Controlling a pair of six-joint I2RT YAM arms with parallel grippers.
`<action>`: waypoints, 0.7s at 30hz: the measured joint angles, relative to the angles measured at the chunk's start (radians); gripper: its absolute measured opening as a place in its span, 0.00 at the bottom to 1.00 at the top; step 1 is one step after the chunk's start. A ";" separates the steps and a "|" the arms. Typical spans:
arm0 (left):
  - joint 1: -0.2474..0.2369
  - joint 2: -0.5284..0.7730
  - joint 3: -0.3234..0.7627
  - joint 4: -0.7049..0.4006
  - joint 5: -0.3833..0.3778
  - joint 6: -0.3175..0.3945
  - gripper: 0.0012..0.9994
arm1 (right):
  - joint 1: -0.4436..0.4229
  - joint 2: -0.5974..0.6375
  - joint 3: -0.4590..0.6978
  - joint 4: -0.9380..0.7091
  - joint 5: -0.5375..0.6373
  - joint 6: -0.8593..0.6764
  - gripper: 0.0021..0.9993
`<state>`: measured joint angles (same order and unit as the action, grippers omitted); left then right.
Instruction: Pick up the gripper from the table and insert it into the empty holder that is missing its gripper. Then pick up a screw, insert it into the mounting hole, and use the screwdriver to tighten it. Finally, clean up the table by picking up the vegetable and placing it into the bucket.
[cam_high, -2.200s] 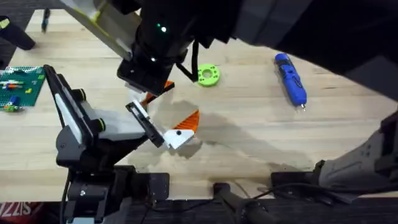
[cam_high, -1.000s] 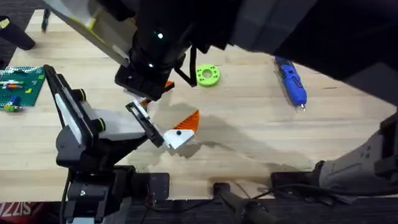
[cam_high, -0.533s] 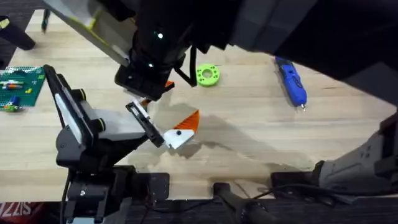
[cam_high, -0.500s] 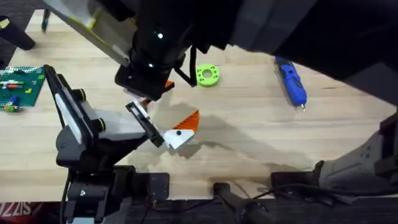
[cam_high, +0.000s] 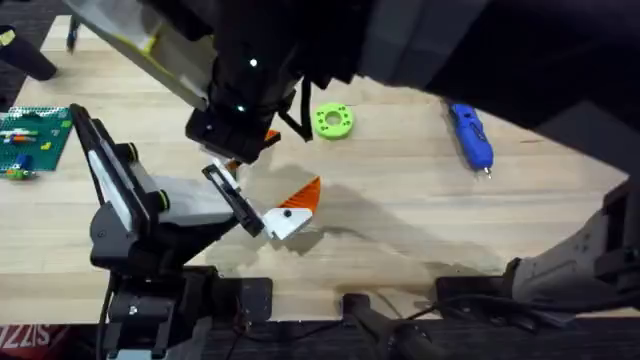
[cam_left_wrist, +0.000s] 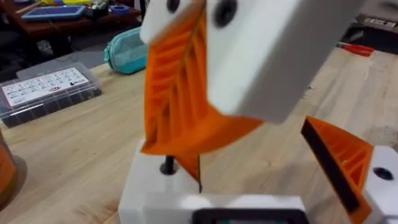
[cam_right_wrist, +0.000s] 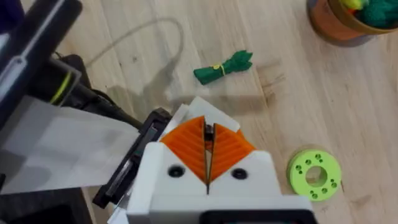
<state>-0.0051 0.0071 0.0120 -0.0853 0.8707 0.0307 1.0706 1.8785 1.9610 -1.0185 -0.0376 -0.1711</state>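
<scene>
My right gripper (cam_high: 243, 152) reaches across to the left arm's claw, its orange ribbed pads (cam_right_wrist: 227, 151) pressed shut. A small orange wedge, the gripper (cam_left_wrist: 187, 164), pokes out beneath those pads. It sits in the white holder (cam_left_wrist: 147, 188) on my left gripper (cam_high: 262, 188). My left gripper stands open; its other finger carries an orange tip (cam_left_wrist: 339, 163). The blue screwdriver (cam_high: 468, 128) lies far right on the table. The green vegetable (cam_right_wrist: 224, 67) lies on the wood, with the orange bucket (cam_right_wrist: 339, 23) beyond it.
A green round disc (cam_high: 333, 120) with a hole lies just right of the right gripper. A green brick plate (cam_high: 32, 140) sits at the table's left edge. A clear parts box (cam_left_wrist: 46, 93) and a teal pouch (cam_left_wrist: 127, 53) show in the left wrist view.
The right gripper has moved only slightly over the left claw. The left arm has not moved.
</scene>
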 joint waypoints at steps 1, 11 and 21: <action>0.000 0.000 0.000 0.000 0.000 0.000 0.99 | 0.000 0.002 0.000 0.000 0.000 0.000 0.00; 0.000 0.000 0.000 0.000 0.000 0.000 0.99 | 0.000 0.006 0.000 -0.003 0.000 0.000 0.00; 0.001 0.003 0.000 0.000 -0.004 -0.010 0.99 | 0.000 0.035 0.002 -0.011 0.000 0.000 0.00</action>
<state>-0.0040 0.0101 0.0120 -0.0856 0.8669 0.0208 1.0705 1.9133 1.9629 -1.0299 -0.0372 -0.1711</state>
